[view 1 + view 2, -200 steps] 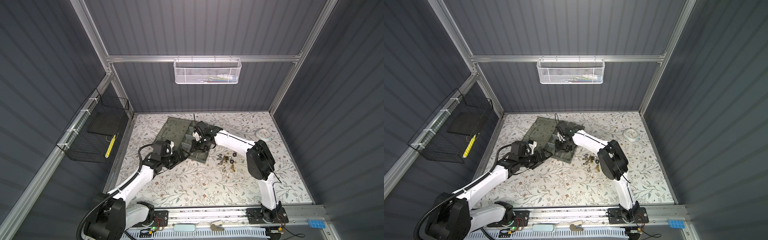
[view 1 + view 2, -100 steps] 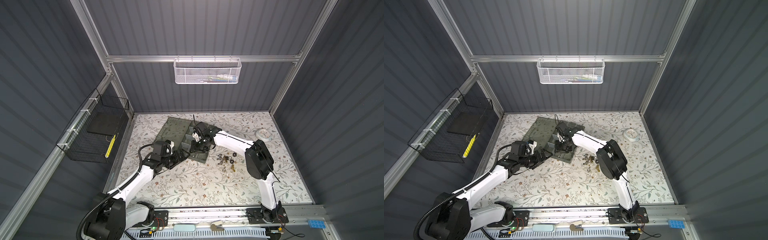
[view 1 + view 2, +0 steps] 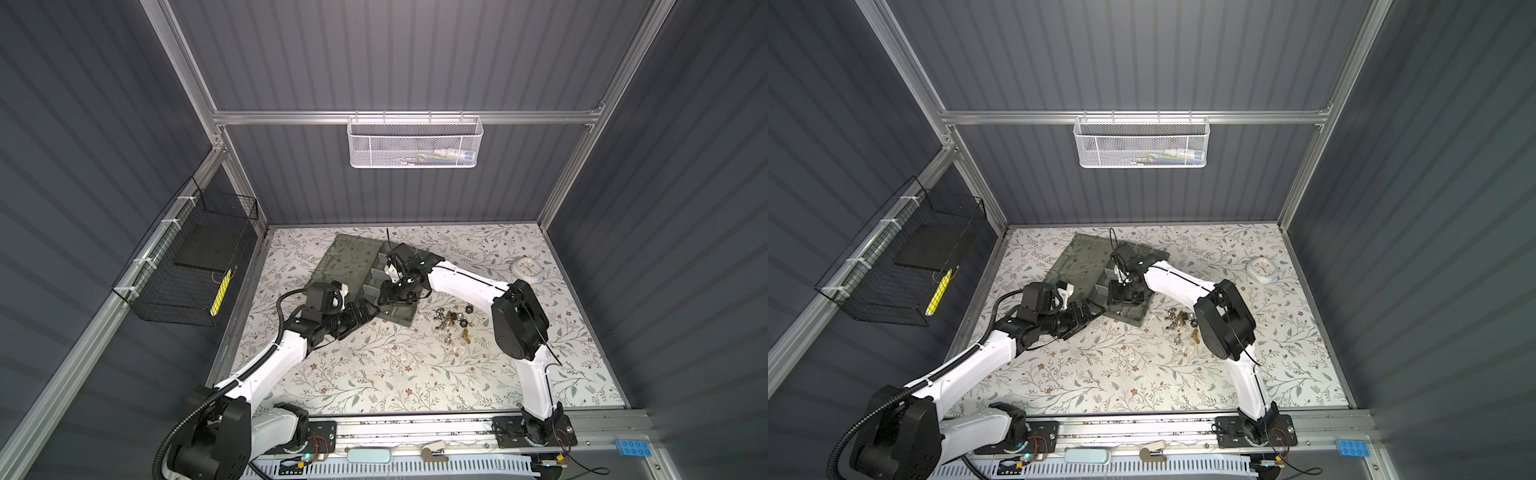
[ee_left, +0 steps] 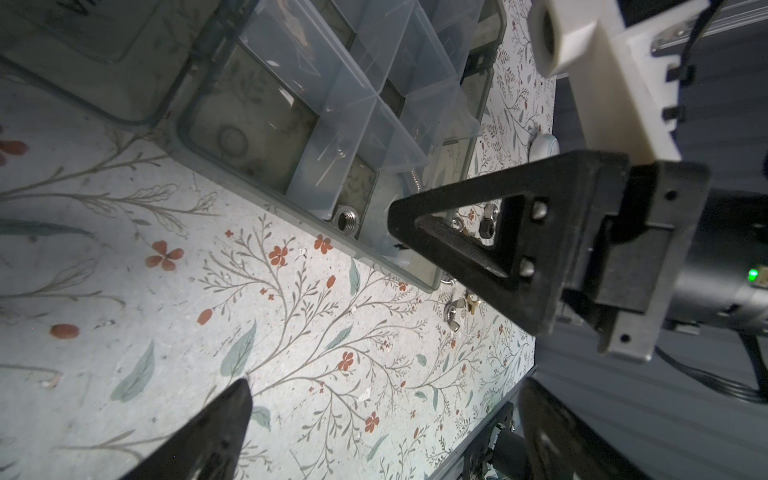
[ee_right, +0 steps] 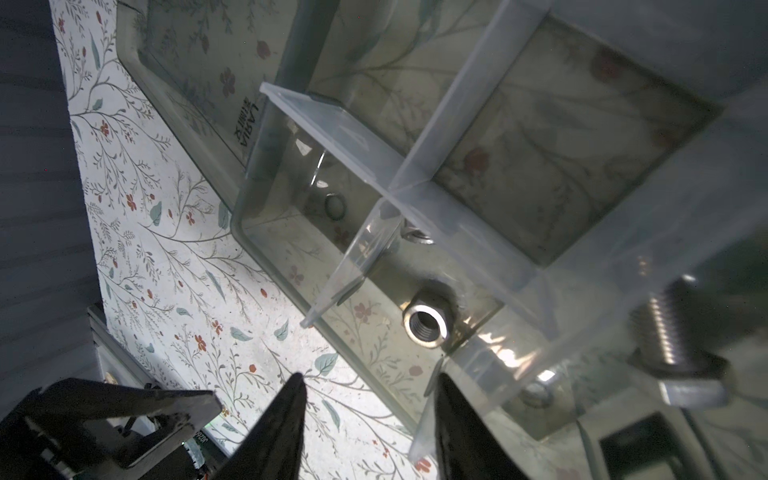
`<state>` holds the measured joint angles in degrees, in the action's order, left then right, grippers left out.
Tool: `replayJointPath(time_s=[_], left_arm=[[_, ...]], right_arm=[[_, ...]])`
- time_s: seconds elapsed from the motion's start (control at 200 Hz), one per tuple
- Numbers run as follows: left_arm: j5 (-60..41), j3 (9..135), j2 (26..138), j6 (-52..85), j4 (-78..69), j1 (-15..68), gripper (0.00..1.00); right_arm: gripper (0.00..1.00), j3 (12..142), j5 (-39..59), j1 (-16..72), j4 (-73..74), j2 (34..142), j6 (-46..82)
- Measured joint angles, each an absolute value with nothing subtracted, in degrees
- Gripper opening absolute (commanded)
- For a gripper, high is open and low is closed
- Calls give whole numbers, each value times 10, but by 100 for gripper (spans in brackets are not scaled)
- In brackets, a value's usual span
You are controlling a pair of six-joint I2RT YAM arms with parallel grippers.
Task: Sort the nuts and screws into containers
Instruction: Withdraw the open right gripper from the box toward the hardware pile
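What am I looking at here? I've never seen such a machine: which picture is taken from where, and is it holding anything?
Two white robot arms, each ending in a two-fingered gripper. The two wide pictures look down from overhead at nearly the same scene; the two close-ups come from cameras on the wrists. On the flowered table lies an open plastic box with dividers, its lid folded flat. Beside it sits a loose pile of screws and nuts, farther off a white clock. The right gripper hangs over the box, jaws apart and empty; a silver nut lies in a compartment near it. The left gripper sits open near the box's edge, also empty.
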<state>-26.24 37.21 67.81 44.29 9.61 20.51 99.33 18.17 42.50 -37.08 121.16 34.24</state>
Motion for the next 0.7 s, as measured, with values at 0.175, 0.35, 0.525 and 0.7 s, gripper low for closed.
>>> replayJointPath(time_s=[0.175, 0.35, 0.525, 0.7], left_arm=[[-262, 398, 672, 429, 120, 205, 100], [-262, 423, 670, 415, 131, 205, 100], [-262, 451, 679, 404, 140, 209, 100], [-249, 501, 722, 396, 142, 246, 100]], right_arm=[[68, 993, 175, 415, -379, 1171, 336], [80, 990, 162, 395, -380, 1120, 330], [90, 956, 147, 364, -379, 1072, 325], [99, 891, 135, 322, -376, 1021, 320]])
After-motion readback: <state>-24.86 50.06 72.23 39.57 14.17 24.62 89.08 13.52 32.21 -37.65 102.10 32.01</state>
